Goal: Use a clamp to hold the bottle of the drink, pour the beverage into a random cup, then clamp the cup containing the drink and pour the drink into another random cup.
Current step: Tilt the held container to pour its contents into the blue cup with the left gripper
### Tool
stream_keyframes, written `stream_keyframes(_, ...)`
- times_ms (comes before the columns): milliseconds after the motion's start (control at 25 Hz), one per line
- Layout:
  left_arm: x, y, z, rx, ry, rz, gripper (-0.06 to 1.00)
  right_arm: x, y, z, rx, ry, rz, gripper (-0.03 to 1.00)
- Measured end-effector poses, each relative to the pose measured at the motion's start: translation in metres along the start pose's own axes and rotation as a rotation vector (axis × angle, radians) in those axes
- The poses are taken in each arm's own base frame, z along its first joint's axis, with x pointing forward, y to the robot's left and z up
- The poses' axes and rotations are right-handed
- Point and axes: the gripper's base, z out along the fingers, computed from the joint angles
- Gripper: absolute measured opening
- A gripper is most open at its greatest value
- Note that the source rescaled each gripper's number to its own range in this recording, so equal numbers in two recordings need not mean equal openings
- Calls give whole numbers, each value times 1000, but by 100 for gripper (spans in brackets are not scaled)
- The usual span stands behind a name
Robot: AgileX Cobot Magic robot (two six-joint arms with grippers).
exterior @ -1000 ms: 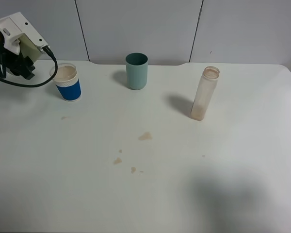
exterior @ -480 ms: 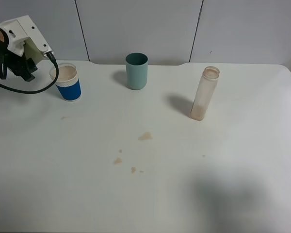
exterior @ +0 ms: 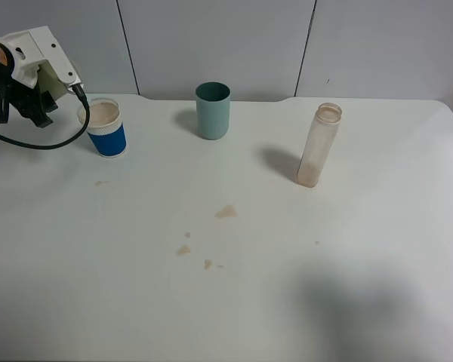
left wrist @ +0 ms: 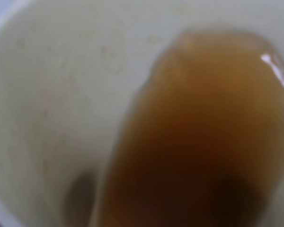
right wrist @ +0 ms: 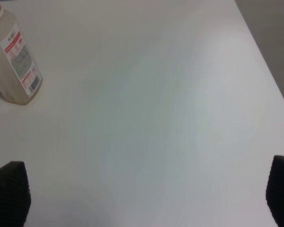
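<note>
Left jaws grip pale yellow-green plastic tumbler of brown beverage; pour slowly into blue-sleeved paper cup. Right jaws wide.

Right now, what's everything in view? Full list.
bottle: 1, clear, pink-and-white label, upright, right of centre
teal cup: 1, teal, far centre
blue-sleeved cup: 1, white and blue, far left, drink inside
pale tumbler: 1, yellow-green, fills left wrist view, brown beverage inside
spills: several, brown, mid-table
table: 1, white
left arm: white wrist, beside blue-sleeved cup
right gripper: black fingers, open, holding nothing
</note>
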Motion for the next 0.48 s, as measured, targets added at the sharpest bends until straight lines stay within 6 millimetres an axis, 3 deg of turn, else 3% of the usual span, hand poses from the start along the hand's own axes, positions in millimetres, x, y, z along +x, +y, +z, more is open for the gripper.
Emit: stream_keyframes(480, -11, -6, -1, 8, -26, 81, 2, 0, 0, 0, 0, 0, 0, 100)
